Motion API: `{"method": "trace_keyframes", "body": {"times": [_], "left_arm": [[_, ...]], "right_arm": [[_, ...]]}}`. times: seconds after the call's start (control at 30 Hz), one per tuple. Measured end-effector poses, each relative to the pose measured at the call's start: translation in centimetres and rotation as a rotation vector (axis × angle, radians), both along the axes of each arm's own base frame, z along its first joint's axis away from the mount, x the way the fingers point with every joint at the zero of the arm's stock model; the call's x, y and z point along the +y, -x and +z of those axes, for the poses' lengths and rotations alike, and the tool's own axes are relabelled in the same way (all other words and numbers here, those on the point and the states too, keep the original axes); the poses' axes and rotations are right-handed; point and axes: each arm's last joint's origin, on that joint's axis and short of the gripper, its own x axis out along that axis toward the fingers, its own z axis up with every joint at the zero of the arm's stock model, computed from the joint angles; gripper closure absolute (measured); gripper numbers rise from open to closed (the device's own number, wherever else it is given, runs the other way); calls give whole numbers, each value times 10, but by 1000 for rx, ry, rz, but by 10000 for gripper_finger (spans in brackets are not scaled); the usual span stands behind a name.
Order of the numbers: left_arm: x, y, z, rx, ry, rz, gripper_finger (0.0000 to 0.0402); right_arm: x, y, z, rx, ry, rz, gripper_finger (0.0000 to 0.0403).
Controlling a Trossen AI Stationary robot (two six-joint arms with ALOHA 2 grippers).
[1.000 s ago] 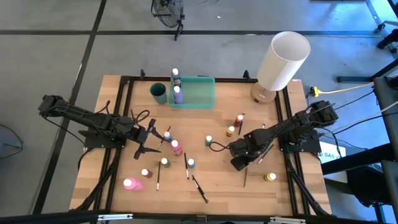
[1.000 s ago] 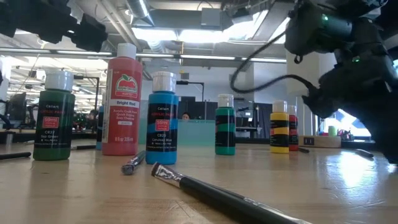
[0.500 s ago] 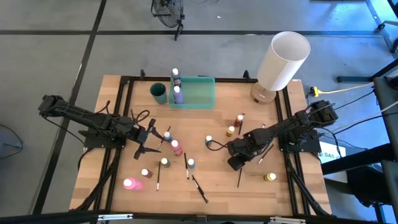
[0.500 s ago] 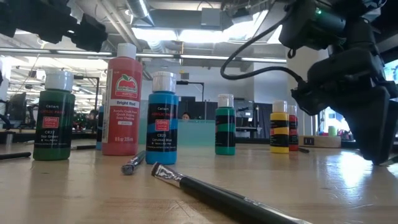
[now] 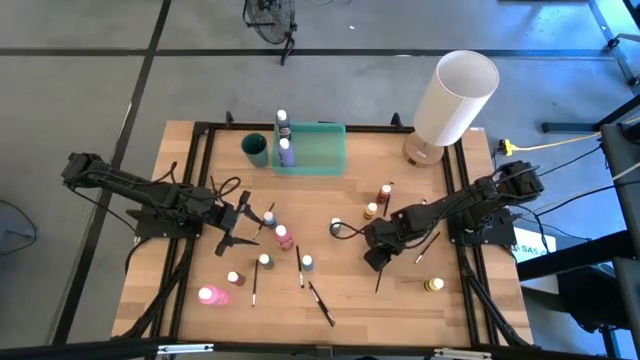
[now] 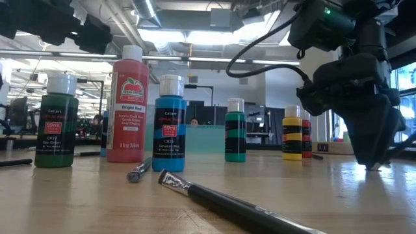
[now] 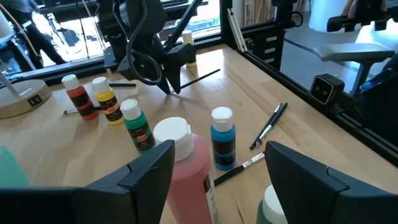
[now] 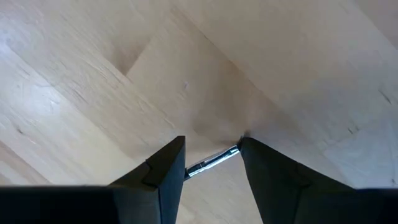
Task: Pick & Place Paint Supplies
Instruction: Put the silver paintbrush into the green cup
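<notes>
Small white-capped paint bottles stand scattered on the wooden table [image 5: 200, 320]: a tall red one [image 5: 283, 237], blue [image 5: 307, 262], green [image 5: 265, 262], teal [image 5: 336, 225], yellow [image 5: 371, 211]. Thin dark paintbrushes [image 5: 320, 303] lie among them. My right gripper [image 5: 376, 260] points down at the table's right middle, part open, with one paintbrush [image 5: 378, 285] across the gap. My left gripper [image 5: 238, 224] hangs open at the left middle, clear of the table. The tall red bottle [image 7: 186, 168] stands just ahead of its fingers. My right gripper has the paintbrush between its two fingers [image 8: 165, 171], and the metal ferrule [image 8: 211, 160] spans the gap at their free ends. The fingers come from above, pointing down, close to the tabletop. The handle [image 5: 377, 290] runs out toward the near edge.
A translucent green tray [image 5: 322, 160] with two purple bottles and a dark green cup [image 5: 256, 148] stand at the far edge, a big white lamp [image 5: 455, 98] at the far right. Another brush [image 5: 428, 248] lies beside the right arm, with a yellow bottle [image 5: 433, 285] nearer.
My right gripper has rolled at the wrist, tipped steeper and shifted a little toward the table's left. The paintbrush has turned with it, its free end swinging toward the left.
</notes>
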Motion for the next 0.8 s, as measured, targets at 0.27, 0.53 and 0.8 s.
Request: {"method": "trace_keyframes", "body": {"times": [0.27, 0.53, 0.8], "left_arm": [[0, -1, 3, -25, 30, 12, 154], [-1, -10, 13, -161, 17, 34, 155], [0, -37, 11, -306, -337, 228, 154]], "right_arm": [[-3, -2, 0, -16, -8, -10, 234], [-8, -6, 0, -42, -17, -31, 234], [-14, -12, 1, -82, -25, -53, 234]]}}
